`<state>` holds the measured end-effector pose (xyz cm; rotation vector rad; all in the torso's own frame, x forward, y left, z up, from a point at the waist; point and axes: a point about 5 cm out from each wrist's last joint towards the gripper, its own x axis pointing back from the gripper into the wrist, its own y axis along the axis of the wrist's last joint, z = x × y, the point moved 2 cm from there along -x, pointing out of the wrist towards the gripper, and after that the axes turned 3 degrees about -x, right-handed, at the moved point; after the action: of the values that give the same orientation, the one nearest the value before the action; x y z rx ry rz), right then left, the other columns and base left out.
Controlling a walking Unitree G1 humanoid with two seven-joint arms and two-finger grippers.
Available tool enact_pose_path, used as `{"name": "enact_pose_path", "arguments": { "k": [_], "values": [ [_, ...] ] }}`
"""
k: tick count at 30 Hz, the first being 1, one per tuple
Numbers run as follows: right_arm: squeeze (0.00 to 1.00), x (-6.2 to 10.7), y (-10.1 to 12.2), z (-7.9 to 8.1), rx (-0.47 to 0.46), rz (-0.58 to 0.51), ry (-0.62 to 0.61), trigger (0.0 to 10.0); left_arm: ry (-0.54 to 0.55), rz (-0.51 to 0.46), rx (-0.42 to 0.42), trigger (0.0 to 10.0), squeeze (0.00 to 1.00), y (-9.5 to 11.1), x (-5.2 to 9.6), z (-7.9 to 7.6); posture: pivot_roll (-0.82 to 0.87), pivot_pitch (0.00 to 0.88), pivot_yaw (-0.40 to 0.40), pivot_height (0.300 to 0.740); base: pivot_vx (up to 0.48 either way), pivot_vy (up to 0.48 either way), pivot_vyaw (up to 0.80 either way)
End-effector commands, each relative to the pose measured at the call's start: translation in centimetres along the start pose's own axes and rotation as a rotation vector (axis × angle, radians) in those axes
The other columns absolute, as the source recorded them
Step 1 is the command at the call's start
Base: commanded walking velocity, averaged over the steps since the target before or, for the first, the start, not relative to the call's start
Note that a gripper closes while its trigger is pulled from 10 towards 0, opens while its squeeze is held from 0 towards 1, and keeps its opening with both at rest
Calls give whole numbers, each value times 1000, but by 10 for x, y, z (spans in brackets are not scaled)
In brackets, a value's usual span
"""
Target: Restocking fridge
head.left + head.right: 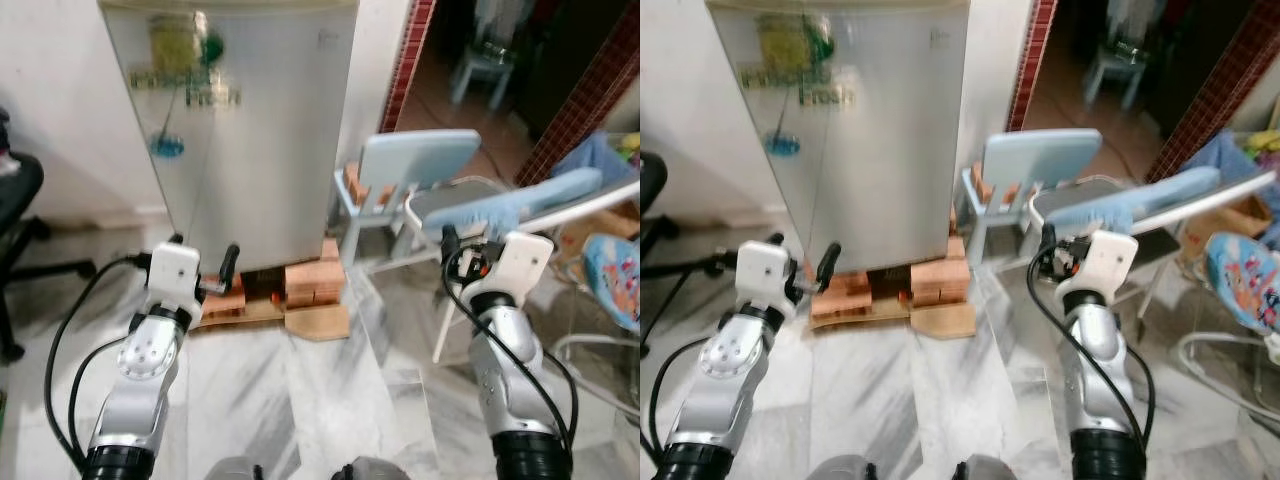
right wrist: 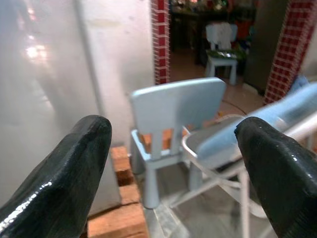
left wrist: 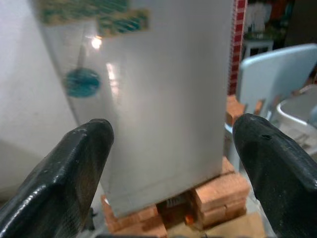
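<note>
Straight ahead you have one fridge point(image 1: 255, 130), silver, door shut, standing against the white wall on a low stack of bricks point(image 1: 305, 280) and a wooden board point(image 1: 318, 322). Its door carries a few stickers: green lettering near the top and one blue round mark point(image 1: 167, 147) lower down.

To your right of the fridge you can count two small pale blue chairs: one point(image 1: 400, 180) just beside the fridge, with bricks on its seat, and a second point(image 2: 221, 49) far back through the doorway with red tiled posts. Nearer you, on the right, stands one folding metal frame point(image 1: 520, 215) with a blue cloth over it. At the far left you see part of one black office chair point(image 1: 20, 225). The floor point(image 1: 320, 390) is grey marble.

You have two arms raised in front of you. Your left gripper point(image 3: 173, 163) points at the lower part of the fridge door; its jaws are spread wide and hold nothing. Your right gripper point(image 2: 173, 163) points toward the near blue chair; its jaws are likewise spread wide and hold nothing. Both are apart from the fridge.
</note>
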<state>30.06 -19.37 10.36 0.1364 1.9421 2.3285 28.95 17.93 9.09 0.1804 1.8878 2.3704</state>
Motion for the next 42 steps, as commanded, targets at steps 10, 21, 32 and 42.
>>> {"name": "enact_pose_path", "arguments": {
  "k": [10, 21, 32, 42],
  "values": [
    [0, -1, 4, 7, 3, -22, 25, 10000, 0, 10, 16, 10000, 0, -1, 1, 4, 7, 0, -69, 740, 0, 480, -648],
    [0, -1, 4, 8, 5, -25, 20, 10000, -12, 12, 39, 10000, 0, -1, 1, 4, 8, 0, -63, 740, 0, 455, -216],
    [0, -2, 0, 7, -4, -27, 1, 10000, -34, 16, -17, 10000, 0, -4, -1, 5, 10, 0, -34, 740, 73, 432, 0],
    [0, 2, 4, -12, -10, -75, -115, 10000, -121, 85, -95, 10000, 0, -13, -14, -5, -36, 0, 84, 740, 27, 40, 0]
  ]
}}
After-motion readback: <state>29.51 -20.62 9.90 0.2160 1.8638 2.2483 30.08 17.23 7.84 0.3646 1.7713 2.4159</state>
